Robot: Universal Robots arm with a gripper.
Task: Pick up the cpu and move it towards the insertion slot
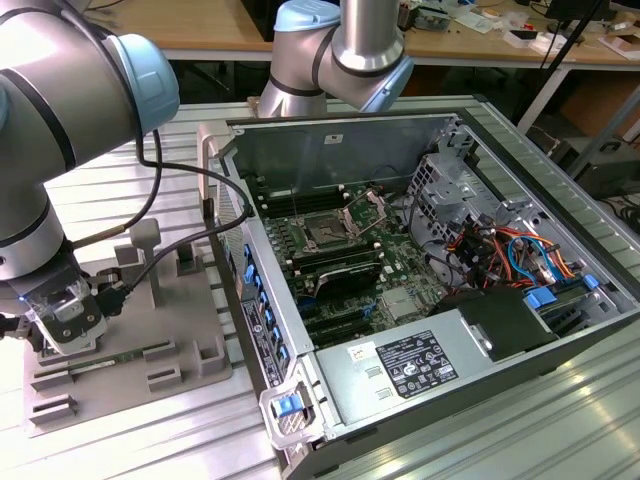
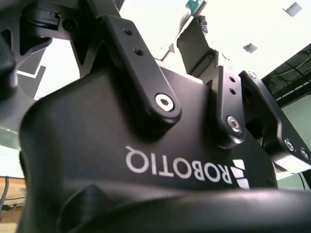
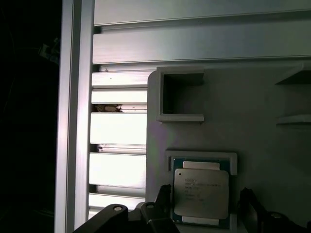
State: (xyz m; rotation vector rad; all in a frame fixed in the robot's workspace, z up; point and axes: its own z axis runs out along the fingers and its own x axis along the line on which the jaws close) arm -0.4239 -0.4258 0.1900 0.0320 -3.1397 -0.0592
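Note:
The cpu (image 3: 201,193), a small square chip with a pale metal top, lies flat in a shallow recess of the grey fixture plate (image 3: 252,92). In the first wrist view my gripper (image 3: 204,213) is open. One dark finger (image 3: 163,204) stands on one side of the chip and the other finger (image 3: 247,204) on the opposite side, each with a small gap to it. In the exterior view the gripper (image 1: 58,345) hangs low over the plate (image 1: 130,385) at the exterior view's left. The insertion slot (image 1: 327,233) sits in the open computer case, its metal frame raised.
The open case (image 1: 300,140) has tall metal walls. It holds a power supply (image 1: 420,360), coloured cables (image 1: 500,250) and a drive cage. Grey blocks (image 1: 145,240) rise from the fixture plate. The arm's cable (image 1: 150,170) hangs between the plate and the case. Slotted aluminium table (image 3: 194,43) surrounds all.

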